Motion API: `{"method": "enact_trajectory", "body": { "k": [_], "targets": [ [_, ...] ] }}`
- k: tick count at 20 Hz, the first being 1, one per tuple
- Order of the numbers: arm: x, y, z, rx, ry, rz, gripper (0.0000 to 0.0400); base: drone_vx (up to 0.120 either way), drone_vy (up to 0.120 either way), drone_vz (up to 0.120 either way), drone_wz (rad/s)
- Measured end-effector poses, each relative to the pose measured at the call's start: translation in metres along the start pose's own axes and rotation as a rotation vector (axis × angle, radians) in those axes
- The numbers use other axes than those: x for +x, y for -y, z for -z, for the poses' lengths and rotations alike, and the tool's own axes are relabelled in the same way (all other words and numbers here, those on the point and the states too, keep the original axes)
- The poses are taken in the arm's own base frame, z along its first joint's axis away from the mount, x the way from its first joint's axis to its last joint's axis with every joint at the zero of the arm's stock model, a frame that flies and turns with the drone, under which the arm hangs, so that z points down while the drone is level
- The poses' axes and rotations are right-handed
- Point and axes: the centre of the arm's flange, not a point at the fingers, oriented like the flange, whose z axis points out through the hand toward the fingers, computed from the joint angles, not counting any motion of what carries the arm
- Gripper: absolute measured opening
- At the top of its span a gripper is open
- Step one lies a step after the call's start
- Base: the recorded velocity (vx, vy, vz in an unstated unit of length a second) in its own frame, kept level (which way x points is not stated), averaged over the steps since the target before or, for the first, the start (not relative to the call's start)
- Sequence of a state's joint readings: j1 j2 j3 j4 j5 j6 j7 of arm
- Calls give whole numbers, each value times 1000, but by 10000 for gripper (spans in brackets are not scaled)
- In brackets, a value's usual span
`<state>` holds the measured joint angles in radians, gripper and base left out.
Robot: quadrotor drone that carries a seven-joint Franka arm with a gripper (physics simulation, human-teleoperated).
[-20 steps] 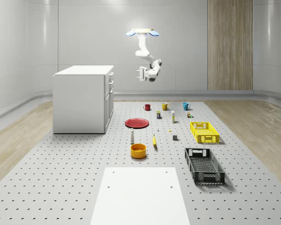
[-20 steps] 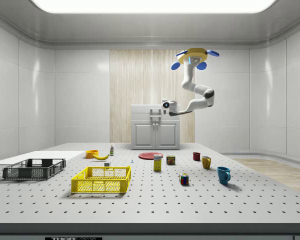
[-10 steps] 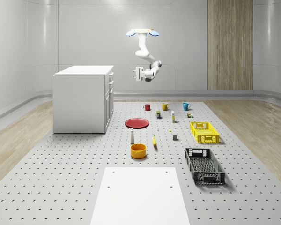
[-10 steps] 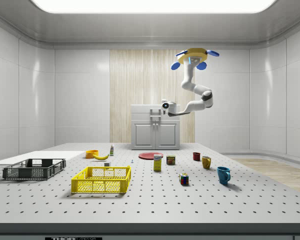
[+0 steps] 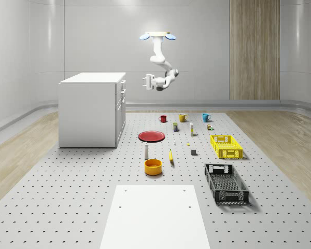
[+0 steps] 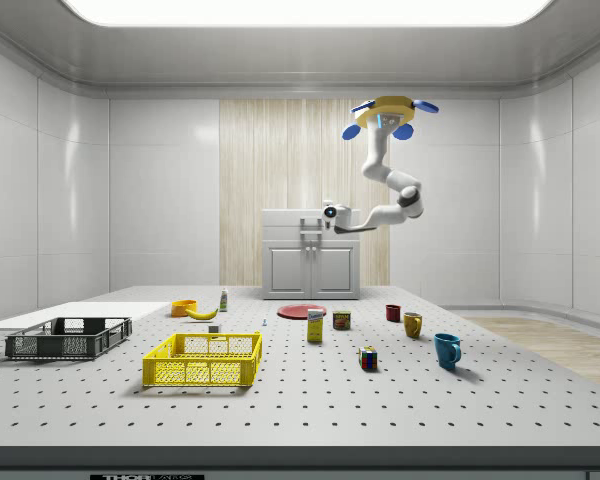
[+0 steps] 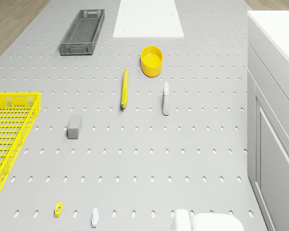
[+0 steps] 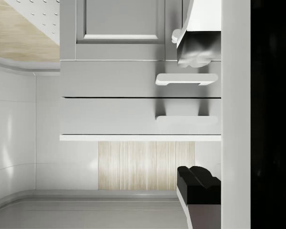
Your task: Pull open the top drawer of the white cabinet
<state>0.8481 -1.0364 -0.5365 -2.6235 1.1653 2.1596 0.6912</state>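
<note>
Now we see the approach step: drone (image 5: 158,36) hovers beside the cabinet (image 5: 92,109); spread gripper (image 5: 144,82), well apart at its 3 o'clock, must reach the top handle (image 8: 186,120).

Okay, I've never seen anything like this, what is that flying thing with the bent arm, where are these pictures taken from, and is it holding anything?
It is a simulated drone carrying a robot arm that ends in a two-finger gripper. One camera looks down on the whole room, one watches from the side, one sits on the drone, one on the wrist. The drone hovers above the table, to the right of the white cabinet in the whole-scene view. The gripper is open, holds nothing and is level with the top drawer, not touching it. On the table lie a red plate, a banana and a yellow crate.
</note>
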Motion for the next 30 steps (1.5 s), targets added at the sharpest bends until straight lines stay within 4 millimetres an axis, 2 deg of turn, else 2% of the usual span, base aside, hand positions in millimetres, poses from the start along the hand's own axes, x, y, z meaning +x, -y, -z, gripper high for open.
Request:
{"method": "enact_trajectory", "body": {
  "k": [18,23,30],
  "targets": [
    [0,0,-89,0,1,0,305,0,0,0,0],
    [6,6,-99,0,1,0,305,0,0,0,0],
    [24,24,-103,0,1,0,305,0,0,0,0]
  ]
}}
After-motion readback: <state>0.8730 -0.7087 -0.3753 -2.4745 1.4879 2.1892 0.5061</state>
